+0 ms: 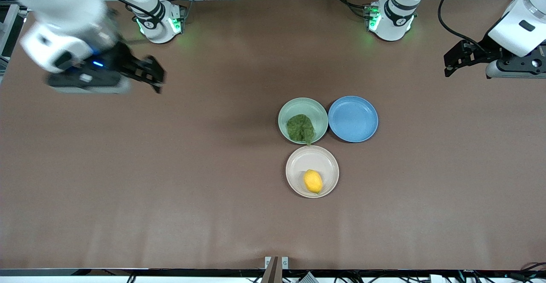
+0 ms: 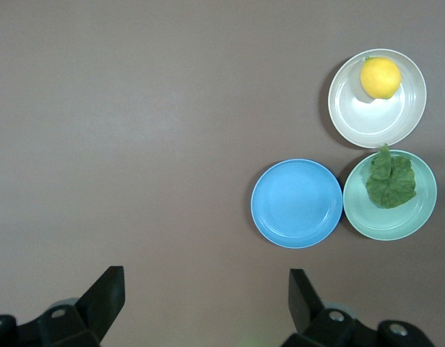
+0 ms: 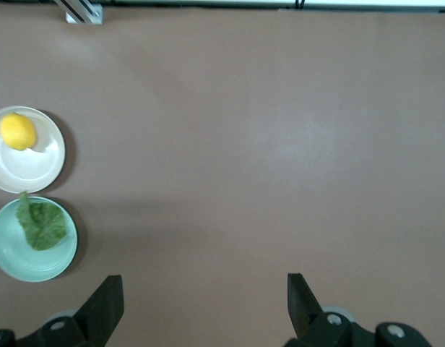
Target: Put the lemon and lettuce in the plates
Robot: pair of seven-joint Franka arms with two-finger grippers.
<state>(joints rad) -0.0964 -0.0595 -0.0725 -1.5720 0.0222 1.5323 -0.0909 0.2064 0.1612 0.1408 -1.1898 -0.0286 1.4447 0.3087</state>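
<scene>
Lemon (image 1: 313, 181) in cream plate (image 1: 298, 163); lettuce (image 1: 300, 128) in mint plate (image 1: 313, 106). My left hand (image 1: 453, 63) and right hand (image 1: 154, 77): wide open, empty, over bare surface (image 1: 170, 189).

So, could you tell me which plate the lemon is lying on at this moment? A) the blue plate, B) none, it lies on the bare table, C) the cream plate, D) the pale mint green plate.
C: the lemon rests inside the cream plate, the one nearest the front camera, while the lettuce lies in the mint green plate and the blue plate holds nothing.
</scene>
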